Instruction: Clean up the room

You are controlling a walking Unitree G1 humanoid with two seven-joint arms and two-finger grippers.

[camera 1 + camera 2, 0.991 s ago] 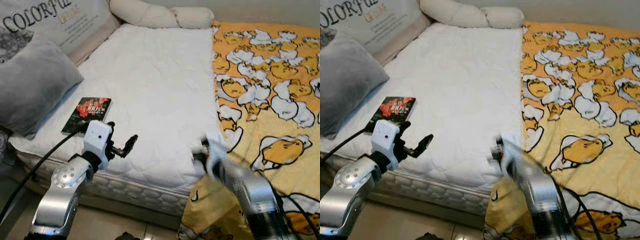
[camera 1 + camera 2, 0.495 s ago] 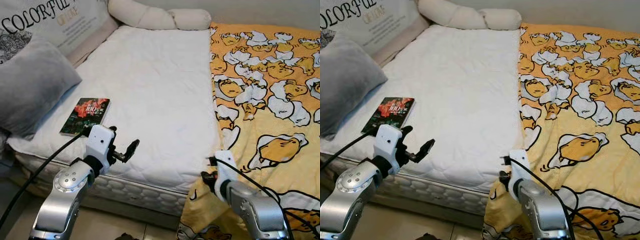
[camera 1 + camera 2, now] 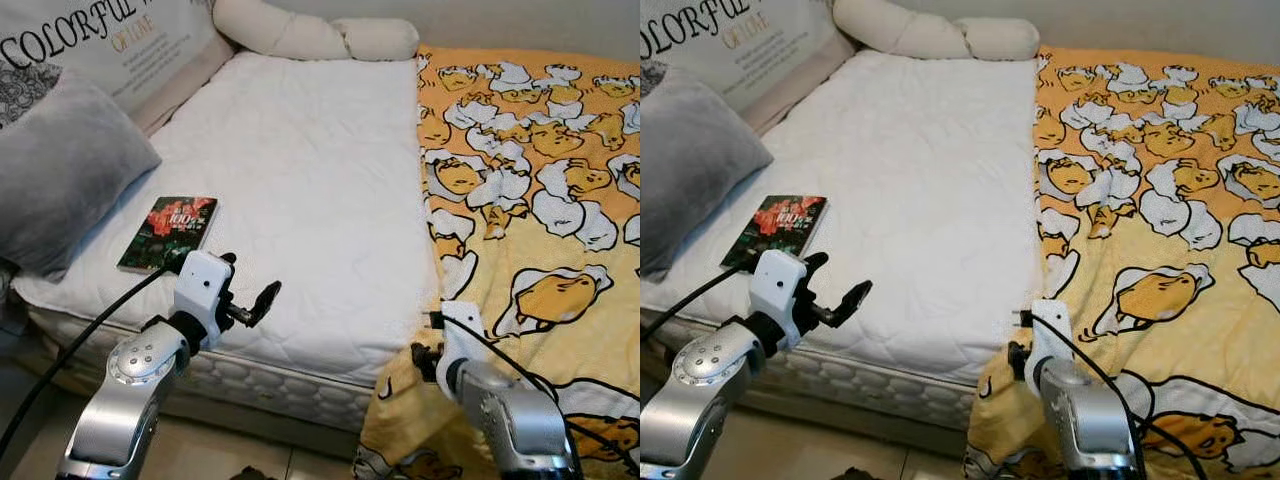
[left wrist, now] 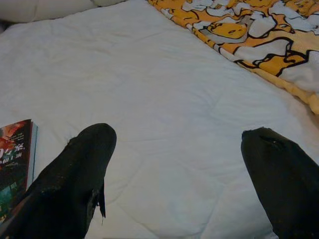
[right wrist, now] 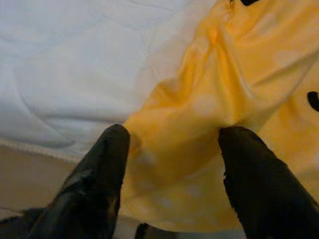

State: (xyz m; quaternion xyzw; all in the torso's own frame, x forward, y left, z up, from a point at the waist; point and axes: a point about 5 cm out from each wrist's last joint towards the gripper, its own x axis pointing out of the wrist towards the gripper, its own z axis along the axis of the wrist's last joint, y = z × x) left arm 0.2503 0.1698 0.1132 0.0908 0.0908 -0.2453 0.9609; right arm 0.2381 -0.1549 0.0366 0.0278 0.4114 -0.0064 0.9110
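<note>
A yellow blanket [image 3: 540, 200] with a cartoon print covers the right half of the bed, and its corner [image 5: 199, 124] hangs over the front edge. My right gripper [image 5: 174, 149] is open at that hanging corner, with a fold of the yellow cloth between its wide-spread fingers [image 5: 107, 164]. It is also seen at the bed's front edge [image 3: 425, 355]. A dark book [image 3: 170, 232] with a red cover picture lies on the white mattress [image 3: 300, 180] near the front left. My left gripper [image 3: 245, 288] hovers open just right of the book, over the mattress edge.
A grey pillow [image 3: 60, 170] lies at the left of the bed. Behind it stands a printed cushion [image 3: 110, 40], and a long cream bolster [image 3: 310, 35] lies along the far end. Tiled floor [image 3: 250, 440] shows below the bed's front edge.
My right arm has pulled back and down from the mattress edge to the blanket's hanging corner. The left arm has barely moved. The camera has shifted slightly.
</note>
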